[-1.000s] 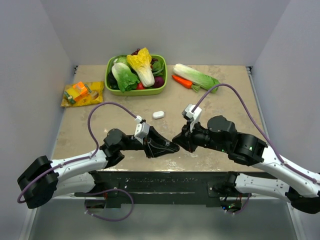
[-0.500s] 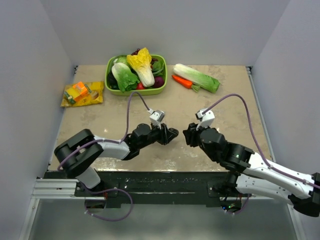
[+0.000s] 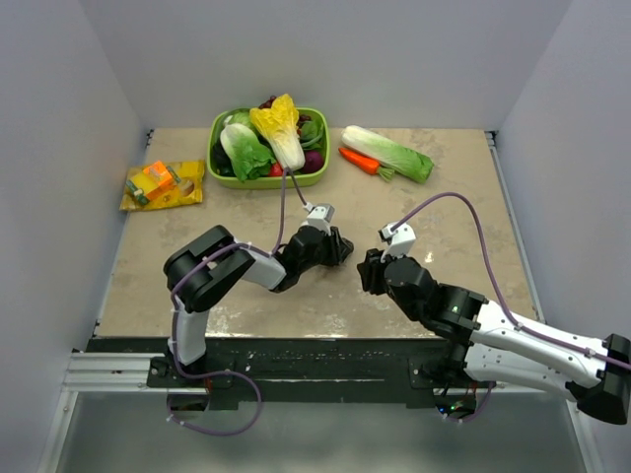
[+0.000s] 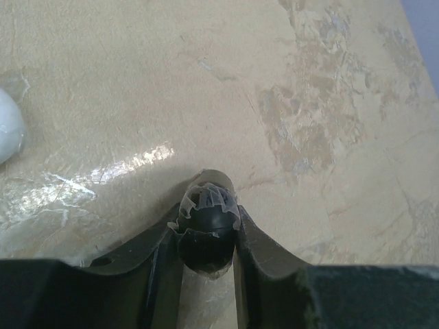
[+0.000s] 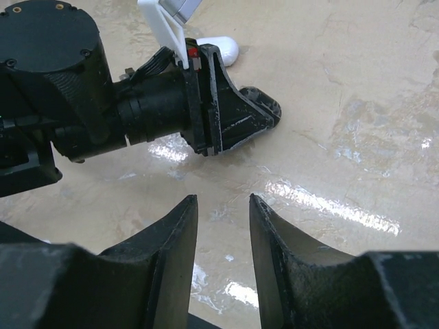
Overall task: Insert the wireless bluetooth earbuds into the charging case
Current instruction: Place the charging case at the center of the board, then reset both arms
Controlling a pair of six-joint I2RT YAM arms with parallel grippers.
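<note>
My left gripper is shut on one black earbud with torn clear film on it, held just above the tabletop. In the top view it is near the table's middle. The white charging case lies closed on the table to its left, apart from it. The case also shows in the right wrist view, behind the left gripper. My right gripper is open and empty, and it faces the left gripper from a short way off. The second earbud is out of view.
A green bowl of vegetables stands at the back middle. A napa cabbage and a carrot lie to its right. A yellow and orange snack packet lies at the back left.
My left gripper has moved from higher up, where its tips met the right gripper's, down and away to the table's middle by the case. The right gripper has moved down and opened.
</note>
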